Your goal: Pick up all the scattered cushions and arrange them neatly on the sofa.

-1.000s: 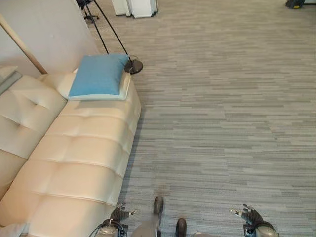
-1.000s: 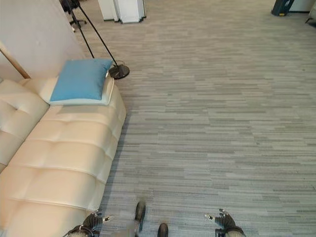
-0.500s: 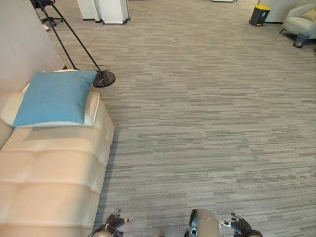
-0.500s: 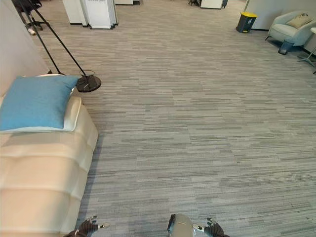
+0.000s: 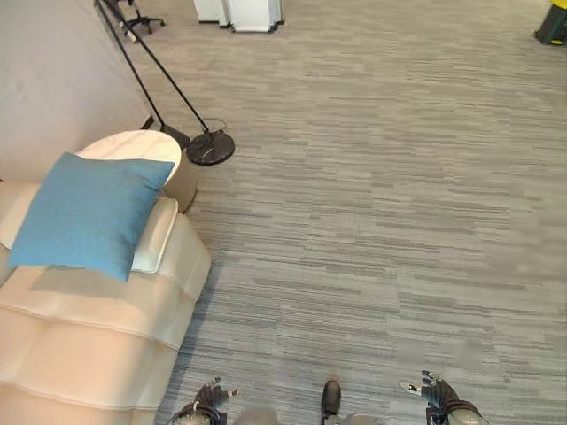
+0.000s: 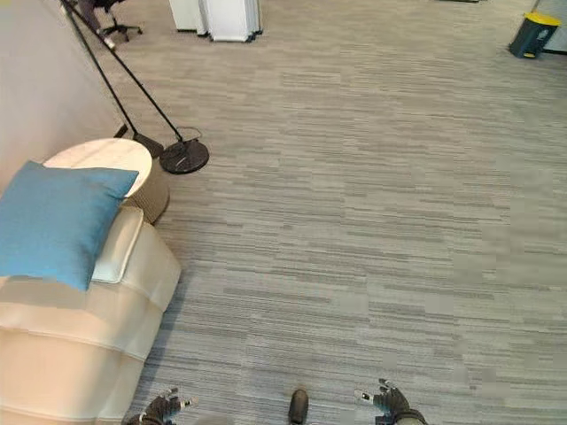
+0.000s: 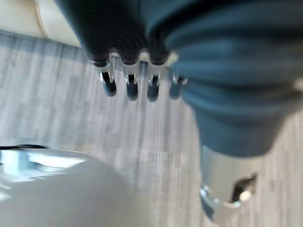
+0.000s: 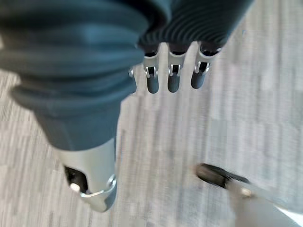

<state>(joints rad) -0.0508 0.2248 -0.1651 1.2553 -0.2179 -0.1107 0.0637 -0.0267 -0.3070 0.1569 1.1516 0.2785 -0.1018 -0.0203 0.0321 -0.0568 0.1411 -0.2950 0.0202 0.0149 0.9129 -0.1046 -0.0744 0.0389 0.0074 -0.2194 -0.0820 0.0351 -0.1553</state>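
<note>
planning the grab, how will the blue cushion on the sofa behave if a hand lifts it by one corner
The blue cushion looks plump and fabric-covered, so it will probably sag and dangle, not stay flat. It likely weighs little for its bulk. It lies over a white cushion near the sofa end, so pushing may slide both.

floor (image 5: 381,221) open | sofa (image 5: 80,354), lamp base (image 5: 210,148) left

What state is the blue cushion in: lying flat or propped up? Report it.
Lying flat. The blue cushion lies face up on a white cushion at the sofa end, one corner overhanging.
</note>
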